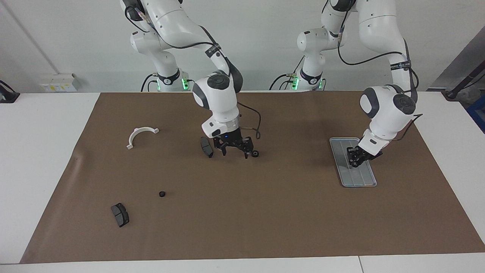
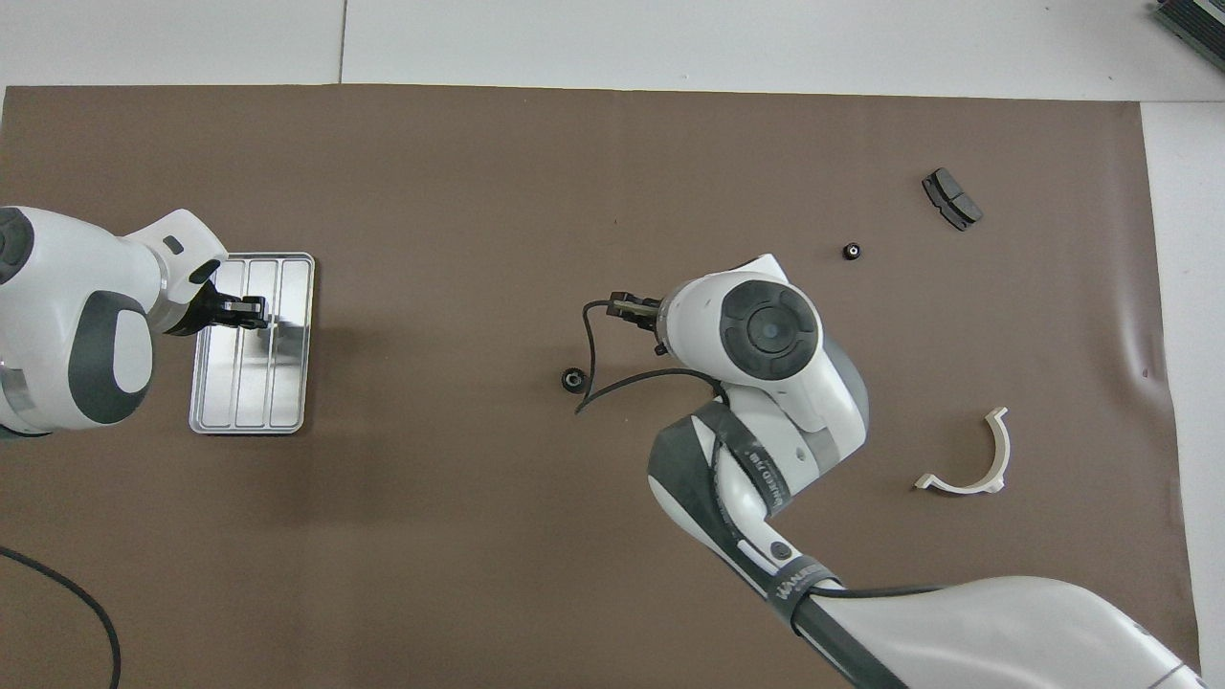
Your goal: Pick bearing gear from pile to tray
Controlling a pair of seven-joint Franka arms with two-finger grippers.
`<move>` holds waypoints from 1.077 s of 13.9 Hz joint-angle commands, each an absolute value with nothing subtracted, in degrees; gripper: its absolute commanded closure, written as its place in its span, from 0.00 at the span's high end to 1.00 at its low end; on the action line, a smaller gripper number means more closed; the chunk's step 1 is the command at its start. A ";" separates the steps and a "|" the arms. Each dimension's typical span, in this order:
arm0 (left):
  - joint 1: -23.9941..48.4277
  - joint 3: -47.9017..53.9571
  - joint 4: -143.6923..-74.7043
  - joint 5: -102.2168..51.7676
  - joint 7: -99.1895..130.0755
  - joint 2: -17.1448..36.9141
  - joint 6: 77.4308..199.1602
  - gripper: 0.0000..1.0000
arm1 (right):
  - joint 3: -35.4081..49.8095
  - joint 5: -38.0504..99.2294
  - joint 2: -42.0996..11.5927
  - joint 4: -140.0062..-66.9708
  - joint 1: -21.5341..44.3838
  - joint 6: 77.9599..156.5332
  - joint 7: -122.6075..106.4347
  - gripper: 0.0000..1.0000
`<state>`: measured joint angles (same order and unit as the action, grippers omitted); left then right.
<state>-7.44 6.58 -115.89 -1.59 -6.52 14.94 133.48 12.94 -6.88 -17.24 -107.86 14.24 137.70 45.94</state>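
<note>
A small black bearing gear point(image 1: 256, 153) point(image 2: 572, 379) lies loose on the brown mat, just beside my right gripper point(image 1: 235, 148). That gripper hangs low over the mat between this gear and a dark brake pad point(image 1: 206, 147), open and holding nothing. A second gear point(image 1: 162, 194) point(image 2: 851, 252) rests in the pile area toward the right arm's end. My left gripper point(image 1: 355, 160) point(image 2: 251, 308) is low over the silver tray point(image 1: 360, 179) point(image 2: 249, 407), its fingertips partly open. I cannot make out anything between them.
A white half-ring bracket point(image 1: 141, 135) point(image 2: 971, 459) and another brake pad point(image 1: 120, 214) point(image 2: 952, 199) lie on the mat toward the right arm's end. The right arm's black cable point(image 2: 586, 383) loops down next to the loose gear.
</note>
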 commanded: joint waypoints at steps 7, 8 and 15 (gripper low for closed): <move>-6.50 6.77 -118.83 -3.43 -3.25 13.54 137.37 0.84 | 13.80 -7.21 -23.53 -98.04 -3.16 127.65 8.98 1.00; -6.50 6.94 -118.39 -3.43 -3.16 13.71 137.20 0.84 | 13.71 -7.73 -26.34 -94.00 -3.16 125.70 6.79 1.00; 6.13 6.86 -111.46 -3.52 12.72 15.64 135.01 0.84 | 13.62 -13.44 -34.10 -89.03 -4.74 127.01 1.42 1.00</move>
<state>1.95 7.68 -113.78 -2.76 8.47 14.96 136.29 12.89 -11.27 -33.63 -90.24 -3.41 128.16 4.21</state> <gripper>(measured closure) 0.154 0.000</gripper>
